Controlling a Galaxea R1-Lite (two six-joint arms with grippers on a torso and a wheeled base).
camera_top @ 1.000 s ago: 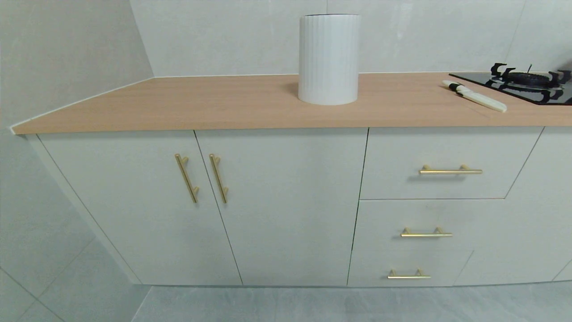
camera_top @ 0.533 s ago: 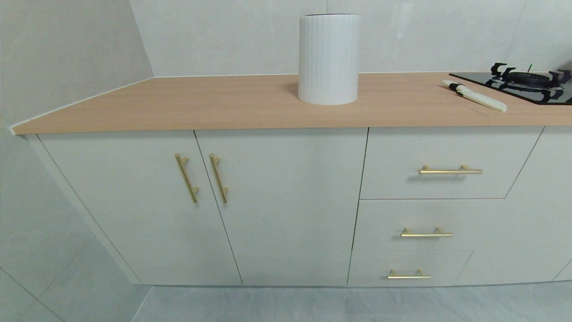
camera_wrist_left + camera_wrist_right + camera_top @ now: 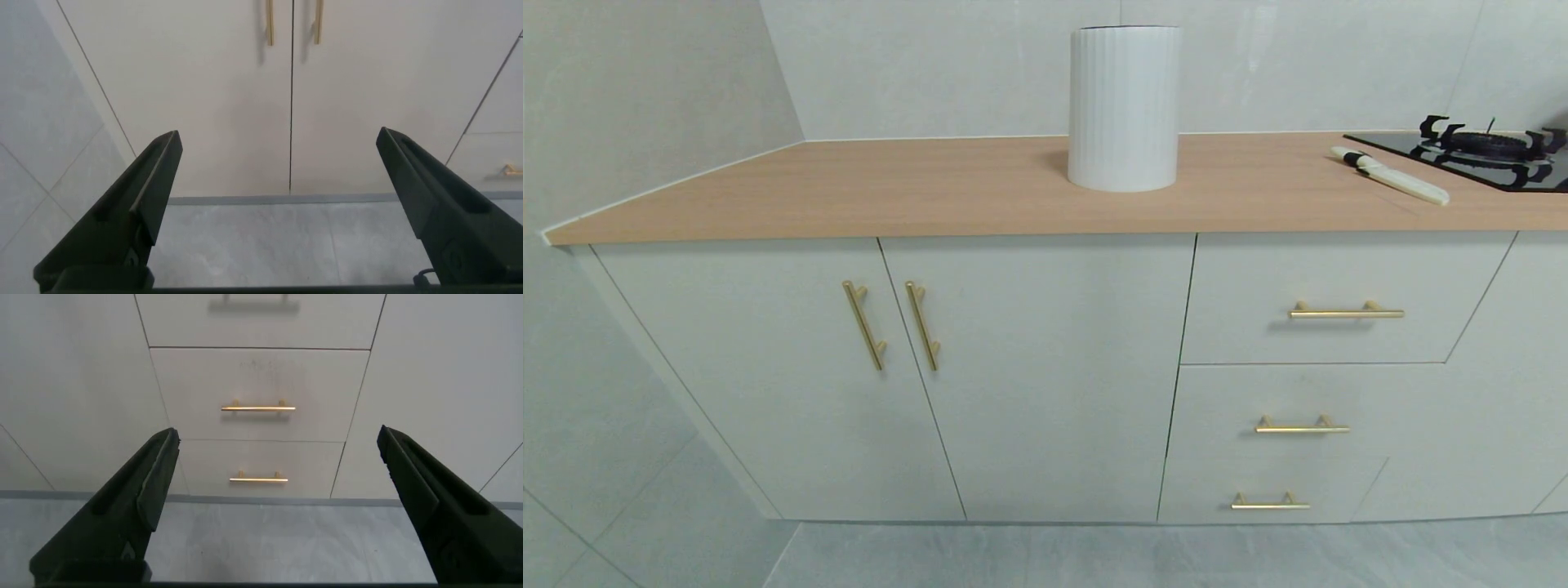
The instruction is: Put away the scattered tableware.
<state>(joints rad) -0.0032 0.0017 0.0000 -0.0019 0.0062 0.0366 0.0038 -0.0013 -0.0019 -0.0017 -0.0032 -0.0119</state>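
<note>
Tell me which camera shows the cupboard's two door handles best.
The head view: both door handles show whole, side by side. The left wrist view catches just their lower ends; the right wrist view faces the drawers.

Bright, even light. The white ribbed canister [image 3: 1123,106] throws a faint shadow leftward on the wooden countertop [image 3: 890,188]. A soft shadow lies beneath the top drawer handle [image 3: 1346,311].

Matt wood grain on the countertop [image 3: 890,188]. Ribbed matt white on the canister [image 3: 1123,106]. Shiny golden metal for the drawer handles [image 3: 1346,311]. Glossy black on the hob [image 3: 1470,163]. Smooth cream on the knife [image 3: 1392,175].
</note>
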